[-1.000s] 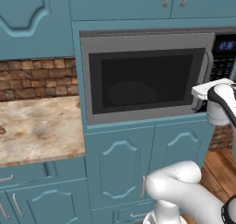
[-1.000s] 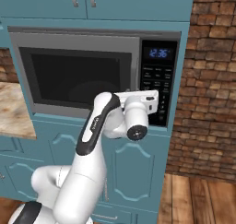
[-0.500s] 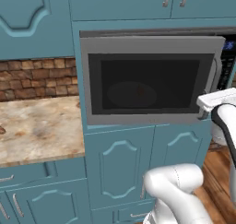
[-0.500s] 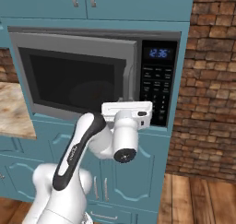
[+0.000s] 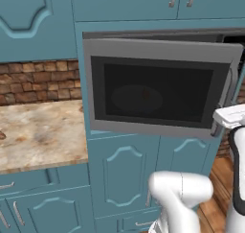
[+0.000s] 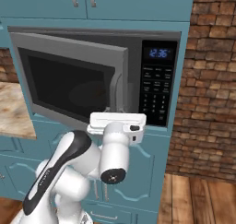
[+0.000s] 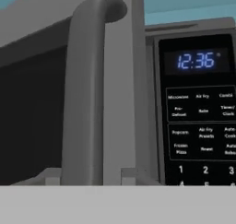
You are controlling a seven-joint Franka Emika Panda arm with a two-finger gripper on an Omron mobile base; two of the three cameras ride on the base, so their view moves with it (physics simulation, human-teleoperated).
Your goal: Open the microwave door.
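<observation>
The microwave is built into teal cabinets, and its black keypad with the blue display reads 12:36. The microwave door, grey with a dark window, stands swung out part way, hinged at its left. The curved grey bar handle runs down its free edge. My gripper is shut on the lower part of the handle, one finger on each side. In the right base view my white hand sits just under the door's lower right corner.
A marble counter lies left of the microwave, backed by brick. Teal cabinet doors fill the space below and above. A brick wall rises on the right over a wooden floor.
The door has swung from shut to part open. My hand has drawn back toward the base and slightly down, still holding the handle.
</observation>
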